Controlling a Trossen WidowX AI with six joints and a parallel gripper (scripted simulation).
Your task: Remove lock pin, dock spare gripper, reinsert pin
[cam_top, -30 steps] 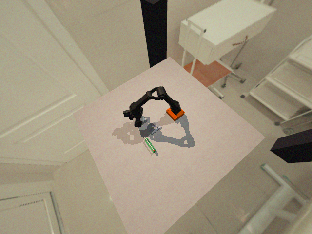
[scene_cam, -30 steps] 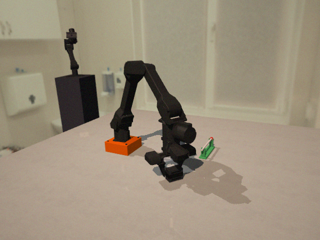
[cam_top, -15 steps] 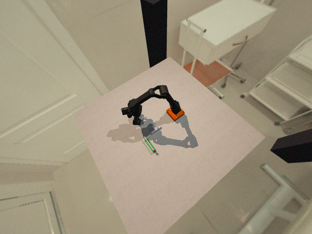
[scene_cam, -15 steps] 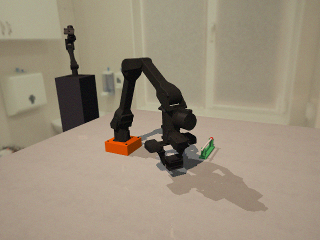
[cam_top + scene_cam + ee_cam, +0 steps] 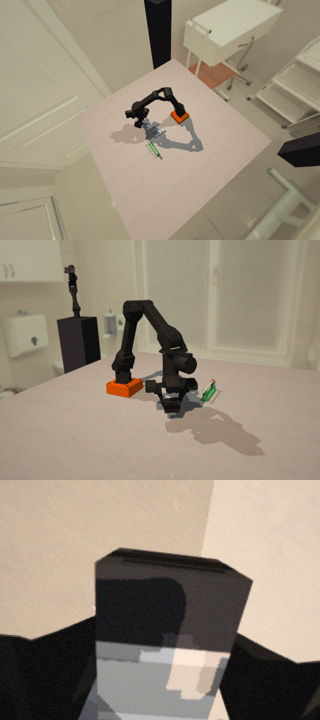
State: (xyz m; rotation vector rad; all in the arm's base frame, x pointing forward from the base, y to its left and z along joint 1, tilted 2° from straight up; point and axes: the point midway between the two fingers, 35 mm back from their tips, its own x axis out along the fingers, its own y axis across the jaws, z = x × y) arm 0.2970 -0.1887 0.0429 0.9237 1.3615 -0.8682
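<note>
My gripper (image 5: 141,119) (image 5: 172,402) (image 5: 160,621) is shut on the spare gripper, a block with a black end (image 5: 138,124) (image 5: 171,405) (image 5: 210,605) and a light grey body (image 5: 130,685). It appears held slightly above the table. The lock pin (image 5: 153,148) (image 5: 207,386), white with a red head, lies along the top of the green rack (image 5: 212,394). The grey mount (image 5: 161,133) stands between the held block and the orange base in the top view, in the arm's shadow. Its socket is too small to make out there; the arm hides the mount in the exterior view.
The arm's orange base (image 5: 179,116) (image 5: 117,389) stands behind the mount. The green rack is close to the mount's other side. The pink table's (image 5: 180,193) (image 5: 77,446) edges lie well away from these things. A dark pillar (image 5: 162,36) (image 5: 77,343) stands beyond the table.
</note>
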